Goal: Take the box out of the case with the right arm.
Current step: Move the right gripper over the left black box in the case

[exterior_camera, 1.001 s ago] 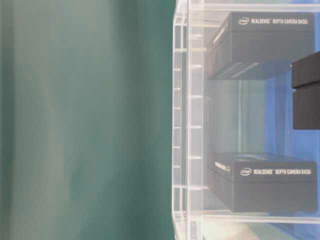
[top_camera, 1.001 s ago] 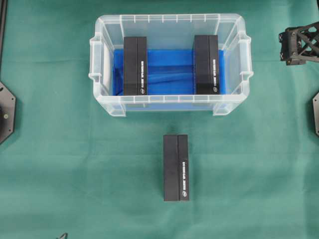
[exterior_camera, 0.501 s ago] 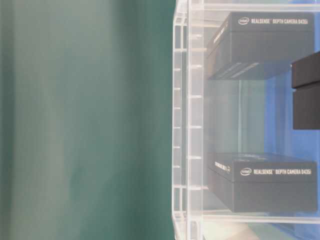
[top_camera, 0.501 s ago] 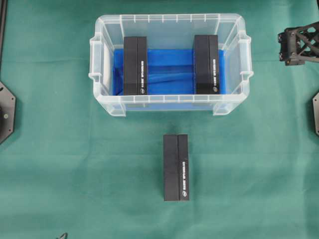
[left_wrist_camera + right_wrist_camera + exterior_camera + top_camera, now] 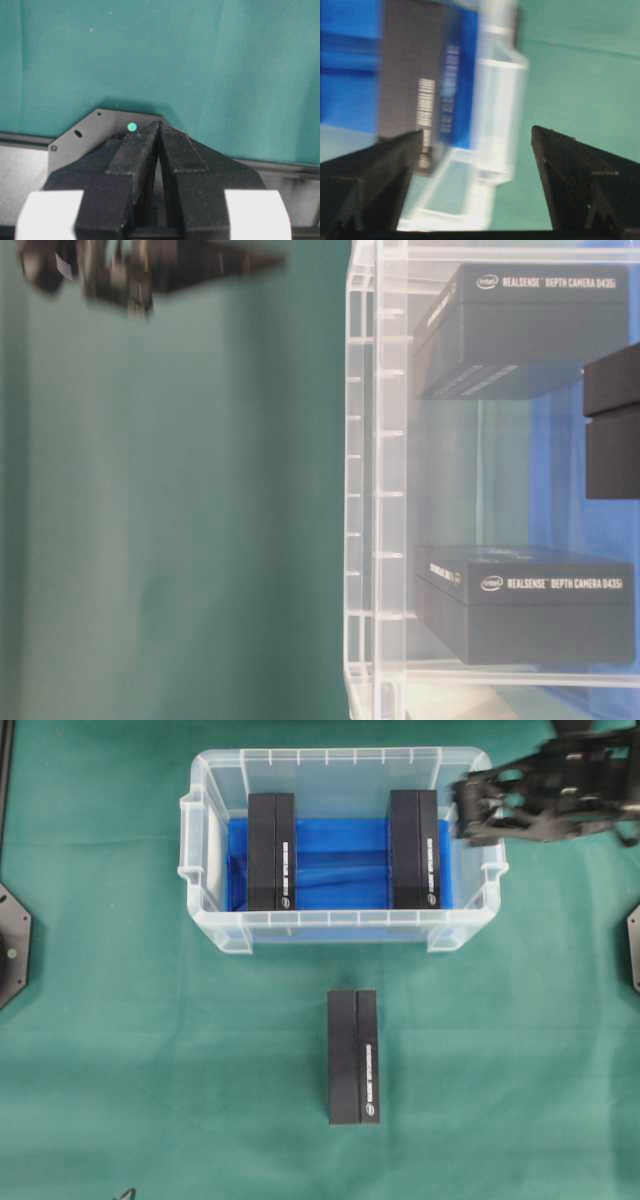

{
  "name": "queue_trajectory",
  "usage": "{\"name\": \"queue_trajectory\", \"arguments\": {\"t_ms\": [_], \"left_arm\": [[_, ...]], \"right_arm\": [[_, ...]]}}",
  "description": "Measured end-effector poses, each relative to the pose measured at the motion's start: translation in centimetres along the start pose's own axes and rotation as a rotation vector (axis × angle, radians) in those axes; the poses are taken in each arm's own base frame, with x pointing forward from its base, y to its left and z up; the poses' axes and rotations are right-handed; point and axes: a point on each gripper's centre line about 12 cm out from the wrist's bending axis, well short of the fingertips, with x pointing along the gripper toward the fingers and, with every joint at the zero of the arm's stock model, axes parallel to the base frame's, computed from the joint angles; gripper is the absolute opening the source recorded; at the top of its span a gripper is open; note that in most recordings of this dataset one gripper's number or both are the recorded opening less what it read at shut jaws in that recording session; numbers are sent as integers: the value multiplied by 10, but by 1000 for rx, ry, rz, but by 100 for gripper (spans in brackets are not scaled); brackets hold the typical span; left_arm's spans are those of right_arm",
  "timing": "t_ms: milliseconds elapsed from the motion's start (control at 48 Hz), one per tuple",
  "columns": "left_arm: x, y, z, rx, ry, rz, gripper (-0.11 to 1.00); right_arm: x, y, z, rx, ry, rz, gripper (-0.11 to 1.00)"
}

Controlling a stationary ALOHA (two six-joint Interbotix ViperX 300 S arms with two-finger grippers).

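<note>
Right claw [image 5: 470, 812] wide open, empty, over case [image 5: 480, 900] rim w/ nearest box [image 5: 414, 850] just inboard: ctr over box, descend straddling long sides, clear of wall.

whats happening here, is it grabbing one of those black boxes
Not yet. The right gripper is above the right end of the clear case, jaws open and empty. Two black boxes stand inside on the blue lining, one at the left and one at the right; the right one is nearest the gripper. A third black box lies on the green cloth outside the case. The left gripper is shut and off to the side.
</note>
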Motion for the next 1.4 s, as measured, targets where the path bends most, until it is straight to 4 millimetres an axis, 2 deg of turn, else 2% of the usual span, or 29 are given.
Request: {"name": "queue_trajectory", "arguments": {"t_ms": [417, 626, 792, 959, 1084, 1397], "left_arm": [[-2, 1, -4, 1, -12, -3, 0], [-7, 3, -9, 1, -35, -10, 0], [-12, 4, -14, 0, -55, -15, 0], [-14, 5, -16, 0, -59, -16, 0], [-13, 5, -16, 0, -56, -15, 0], [-12, 5, -16, 0, -53, -15, 0]], "right_arm": [[20, 108, -5, -24, 2, 66, 86], [35, 151, -5, -45, -3, 100, 86], [49, 175, -9, -51, 13, 117, 86], [65, 184, -16, -53, 55, 114, 87], [76, 184, -13, -44, 70, 100, 88], [81, 184, -3, -39, 65, 104, 94]]}}
